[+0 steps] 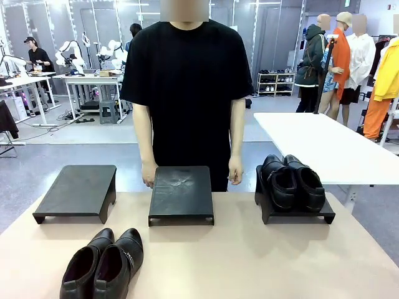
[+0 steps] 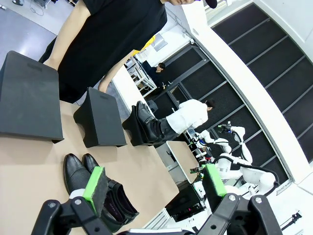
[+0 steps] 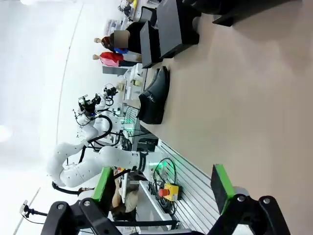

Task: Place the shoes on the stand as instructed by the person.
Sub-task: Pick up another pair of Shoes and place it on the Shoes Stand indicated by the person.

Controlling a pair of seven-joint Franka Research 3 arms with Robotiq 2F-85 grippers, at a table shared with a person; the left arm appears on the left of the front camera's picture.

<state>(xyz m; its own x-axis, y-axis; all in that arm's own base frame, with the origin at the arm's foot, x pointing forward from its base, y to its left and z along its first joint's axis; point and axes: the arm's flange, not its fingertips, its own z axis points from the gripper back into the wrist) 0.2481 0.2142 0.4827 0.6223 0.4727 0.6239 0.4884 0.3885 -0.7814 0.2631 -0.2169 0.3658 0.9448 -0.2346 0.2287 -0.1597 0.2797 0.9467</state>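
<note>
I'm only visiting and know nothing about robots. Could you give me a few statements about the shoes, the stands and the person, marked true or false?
1. A pair of shoes sits on the right stand. True.
2. The middle stand holds one shoe. False: its top is bare.
3. A second pair of shoes stands on the table, near the robot's side. True.
4. The person is holding a shoe. False: the hands hang beside the middle stand and hold no shoe.
5. The left gripper is shut on a shoe. False: its fingers stand apart, with nothing between them.
</note>
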